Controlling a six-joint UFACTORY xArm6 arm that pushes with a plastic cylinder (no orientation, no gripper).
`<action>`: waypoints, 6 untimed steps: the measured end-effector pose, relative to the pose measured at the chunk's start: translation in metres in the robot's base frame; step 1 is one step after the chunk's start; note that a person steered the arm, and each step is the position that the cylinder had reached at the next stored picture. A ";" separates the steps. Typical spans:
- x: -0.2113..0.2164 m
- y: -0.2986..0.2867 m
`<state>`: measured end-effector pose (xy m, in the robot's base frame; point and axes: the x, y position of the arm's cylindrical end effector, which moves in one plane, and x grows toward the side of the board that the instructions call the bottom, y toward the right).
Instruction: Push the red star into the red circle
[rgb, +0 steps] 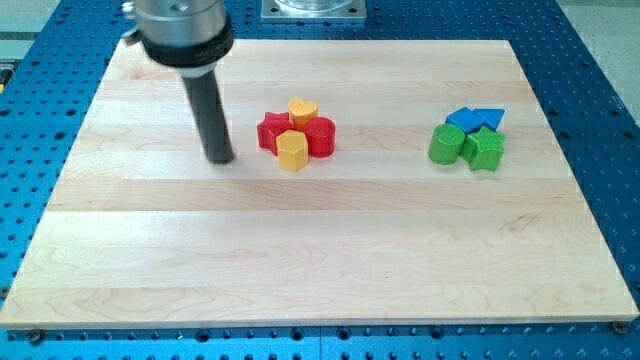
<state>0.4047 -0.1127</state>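
The red star lies near the board's middle, at the left of a tight cluster. The red circle is at the cluster's right. A yellow heart sits at the cluster's top and a yellow hexagon at its bottom, between the two red blocks. The star and circle look close together or touching behind the yellow hexagon. My tip rests on the board to the left of the red star, a short gap away from it.
A second cluster lies at the view's right: a green circle, a green star, a blue pentagon-like block and a blue triangle. The wooden board sits on a blue perforated table.
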 end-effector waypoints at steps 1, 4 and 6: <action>-0.033 0.007; -0.018 0.074; -0.008 0.162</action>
